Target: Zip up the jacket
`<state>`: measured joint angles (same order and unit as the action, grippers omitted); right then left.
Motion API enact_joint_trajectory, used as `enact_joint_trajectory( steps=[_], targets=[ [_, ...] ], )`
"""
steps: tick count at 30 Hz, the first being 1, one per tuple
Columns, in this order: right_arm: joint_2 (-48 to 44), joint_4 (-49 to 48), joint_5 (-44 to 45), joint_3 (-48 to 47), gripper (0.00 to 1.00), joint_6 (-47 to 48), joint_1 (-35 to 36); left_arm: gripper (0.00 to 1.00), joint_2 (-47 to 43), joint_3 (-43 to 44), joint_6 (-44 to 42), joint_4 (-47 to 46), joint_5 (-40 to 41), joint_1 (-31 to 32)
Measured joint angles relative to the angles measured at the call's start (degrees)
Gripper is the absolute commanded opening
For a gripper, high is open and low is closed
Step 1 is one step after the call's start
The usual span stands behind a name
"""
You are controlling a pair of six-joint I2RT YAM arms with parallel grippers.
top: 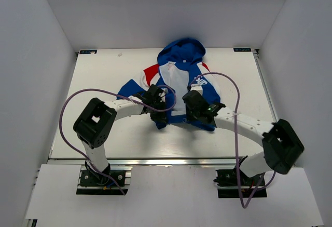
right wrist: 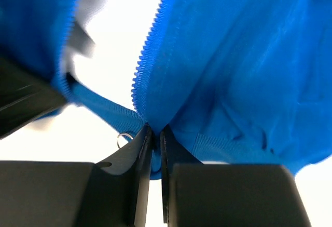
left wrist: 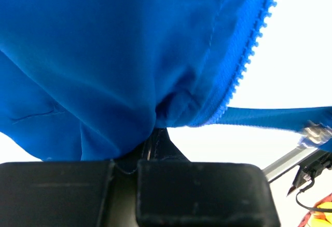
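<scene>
Left claw [left wrist: 141, 151]: clenched on a fold of blue cloth, just beside one row of zipper teeth [left wrist: 249, 50].
Right claw [right wrist: 154, 133]: fingers pressed nearly together, pinching the blue hem at the foot of a tooth row.
Metal ring [right wrist: 123, 139]: small, just beside the right claw's fingers.
Jacket [top: 179, 74]: lies mid-tabletop [top: 104, 81], hood [top: 181, 50] toward the far edge, front open, white lining showing; both claws at its lower edge.

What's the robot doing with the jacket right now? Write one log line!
left gripper: shut on jacket | right gripper: shut on jacket at bottom front | zipper teeth: two rows apart, unzipped
</scene>
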<state>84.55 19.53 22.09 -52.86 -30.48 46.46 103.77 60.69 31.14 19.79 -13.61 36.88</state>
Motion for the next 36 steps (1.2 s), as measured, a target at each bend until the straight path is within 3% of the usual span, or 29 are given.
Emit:
enact_joint_trajectory(
  steps=[8,10,11,17,22,27,36],
  targets=[
    [-7.8,4.4,-0.2,4.5,0.23,2.2,-1.3,0.0,0.0,0.0,0.0,-0.4,0.9,0.0],
    [-7.8,5.1,-0.5,6.6,0.06,2.4,-1.5,0.0,0.0,0.0,0.0,-0.4,0.9,0.0],
    [-7.8,5.5,-0.9,7.4,0.03,2.6,-1.5,0.0,0.0,0.0,0.0,-0.4,0.9,0.0],
    [-9.3,4.0,-10.6,11.1,0.01,7.6,-1.9,0.0,0.0,0.2,0.0,-0.2,1.0,0.0],
    [-8.2,-0.1,-25.4,12.0,0.18,13.6,-2.0,0.0,0.4,0.8,-0.1,0.4,1.3,0.0],
    [-4.9,-1.7,-28.3,12.8,0.43,14.4,-2.0,0.0,0.4,0.9,-0.1,0.7,1.3,0.0],
    [-3.9,-2.1,-28.3,13.0,0.54,14.2,-2.0,0.0,0.4,0.9,0.0,0.7,1.3,0.0]
  ],
)
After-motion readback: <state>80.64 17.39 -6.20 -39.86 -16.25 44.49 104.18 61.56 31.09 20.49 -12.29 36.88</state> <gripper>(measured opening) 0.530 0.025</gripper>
